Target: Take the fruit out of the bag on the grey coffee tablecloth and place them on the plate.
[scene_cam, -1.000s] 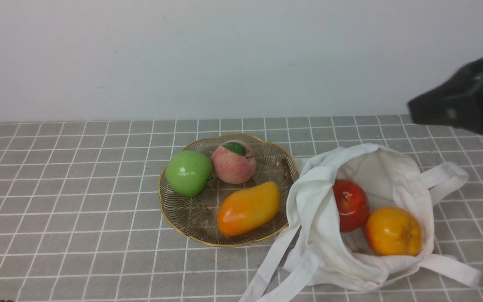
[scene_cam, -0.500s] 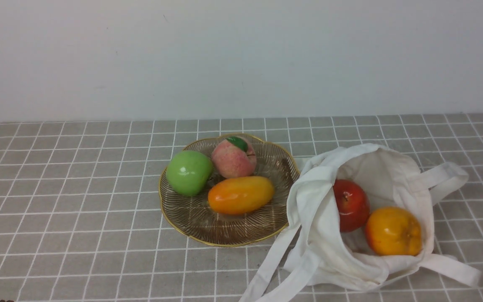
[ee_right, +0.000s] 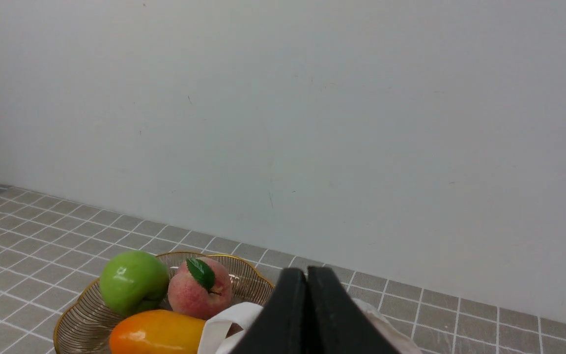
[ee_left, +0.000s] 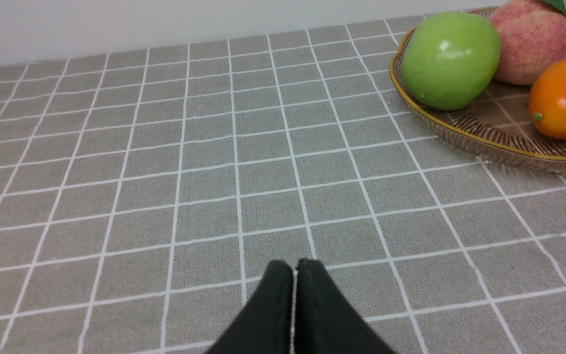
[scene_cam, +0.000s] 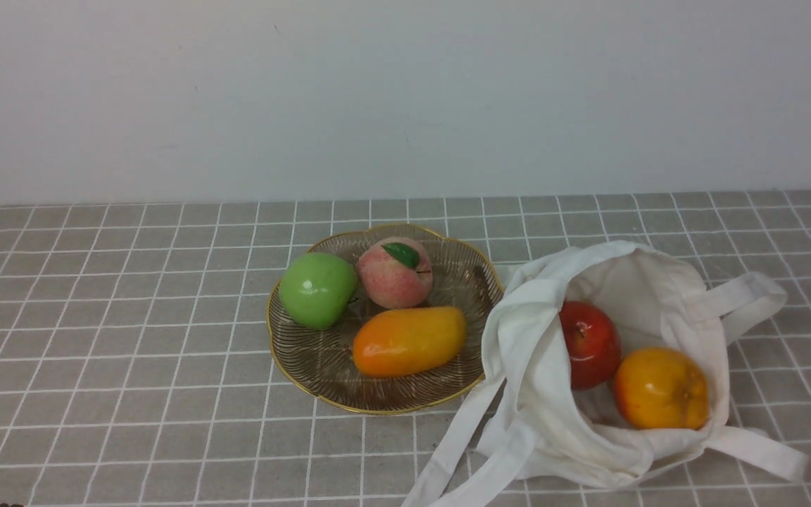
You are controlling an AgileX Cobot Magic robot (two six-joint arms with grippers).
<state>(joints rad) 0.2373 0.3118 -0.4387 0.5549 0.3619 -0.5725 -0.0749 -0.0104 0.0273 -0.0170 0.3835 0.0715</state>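
Observation:
The off-white bag (scene_cam: 539,394) lies open on the grey checked tablecloth (scene_cam: 131,338), right of the plate (scene_cam: 307,373). In the bag sit a red apple (scene_cam: 590,343) and a round orange fruit (scene_cam: 660,388). The orange-yellow mango (scene_cam: 409,341) lies on the plate. No gripper shows in the front view. My left gripper (ee_left: 295,268) is shut and empty, low over bare cloth, apart from the plate (ee_left: 465,135). My right gripper (ee_right: 306,275) is shut and empty, raised in front of the bag (ee_right: 224,327), with the mango (ee_right: 157,334) and plate (ee_right: 74,324) beyond.
A green apple (scene_cam: 317,290) and a pink peach (scene_cam: 394,273) with a green leaf also sit on the plate, behind the mango. A plain pale wall (scene_cam: 405,98) stands behind the table. The bag's long straps (scene_cam: 451,451) trail toward the front edge.
My right arm has left the front view at the upper right. The mango shifted on the plate and rolled against the peach, which turned slightly.

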